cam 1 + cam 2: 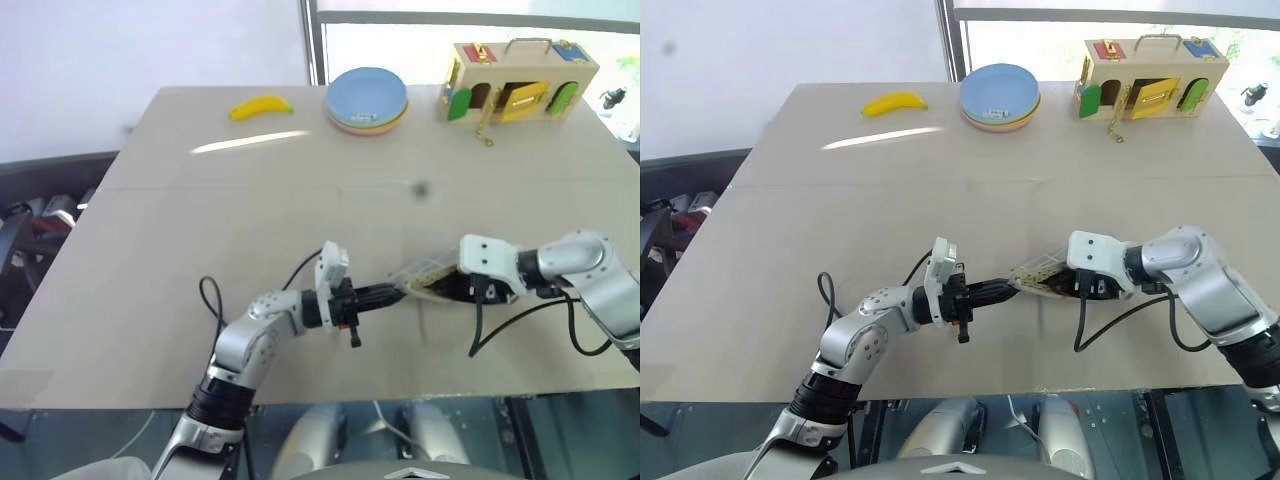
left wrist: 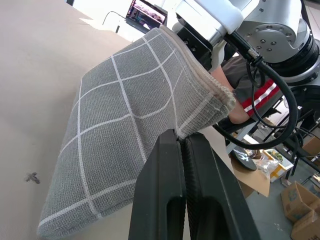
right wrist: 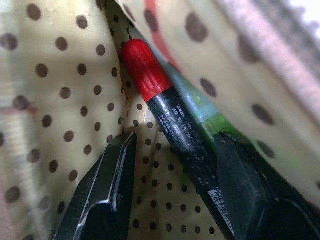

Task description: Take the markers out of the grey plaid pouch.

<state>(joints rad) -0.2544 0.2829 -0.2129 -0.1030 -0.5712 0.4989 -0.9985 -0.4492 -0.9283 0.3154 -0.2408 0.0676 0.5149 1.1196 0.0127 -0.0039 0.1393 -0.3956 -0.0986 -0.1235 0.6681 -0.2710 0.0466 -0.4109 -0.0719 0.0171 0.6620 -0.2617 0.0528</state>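
Lying inside the dotted lining of the grey plaid pouch, a red-capped black marker is straddled by the parted fingers of the right gripper, while the pouch's edge is pinched above the table by the closed left gripper.

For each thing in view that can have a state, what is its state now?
Pouch: mouth open, one edge pinched and lifted off the table.
Left gripper: jaws shut on the pouch edge.
Right gripper: inside the pouch, jaws open on either side of a marker.
Red-capped marker: inside the pouch, capped, not yet clamped.
Plates: stacked.
Banana: lying unpeeled.
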